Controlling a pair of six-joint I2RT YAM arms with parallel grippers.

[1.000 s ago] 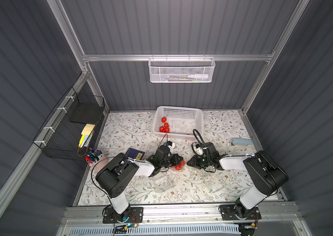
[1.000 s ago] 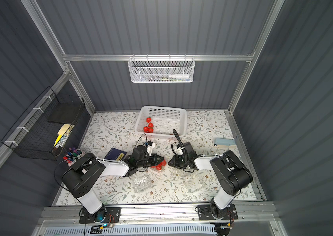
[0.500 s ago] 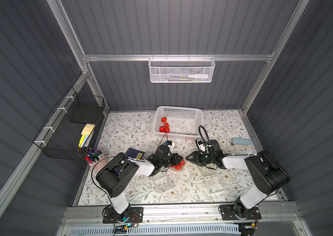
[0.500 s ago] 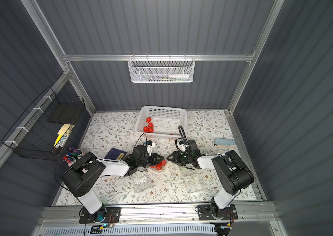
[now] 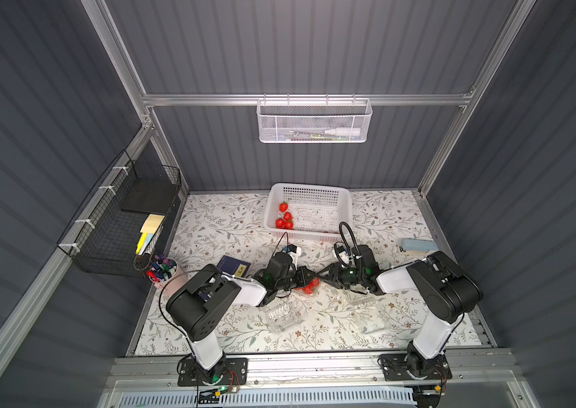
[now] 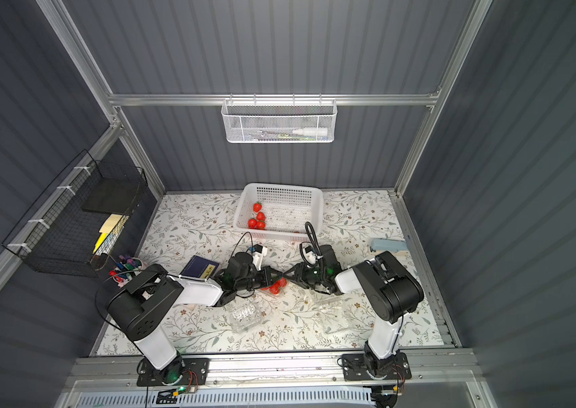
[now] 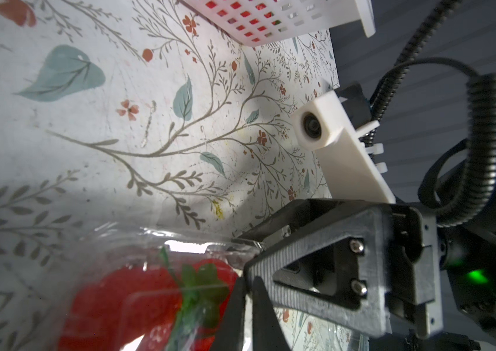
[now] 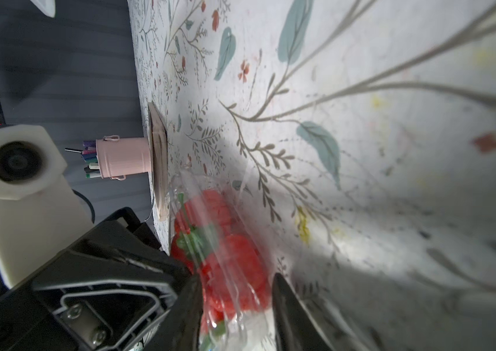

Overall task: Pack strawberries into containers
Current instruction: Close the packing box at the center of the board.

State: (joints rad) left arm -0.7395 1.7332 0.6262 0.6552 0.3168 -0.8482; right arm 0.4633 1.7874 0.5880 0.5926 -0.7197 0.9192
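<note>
Clear container (image 7: 137, 240) holding strawberries (image 7: 119, 301) sits on surface (image 5: 230, 226), centre, between arms. Left gripper (image 7: 248, 287) jaws closed at its rim, grip on plastic unclear; right gripper (image 8: 236, 281) jaws part-open, straddling it.

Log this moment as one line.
item: clear plastic clamshell container holding red strawberries | left fingers: shut at its rim | right fingers: apart, straddling it

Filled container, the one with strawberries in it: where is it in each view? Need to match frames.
Top view: filled container mid-table, nearer the arm bases than the basket.
Top view: same spot.
Left wrist: close foreground, basket wall beyond it.
Right wrist: close foreground, basket not clearly seen.
Shared landmark: the floral mat under it, in all four.
</note>
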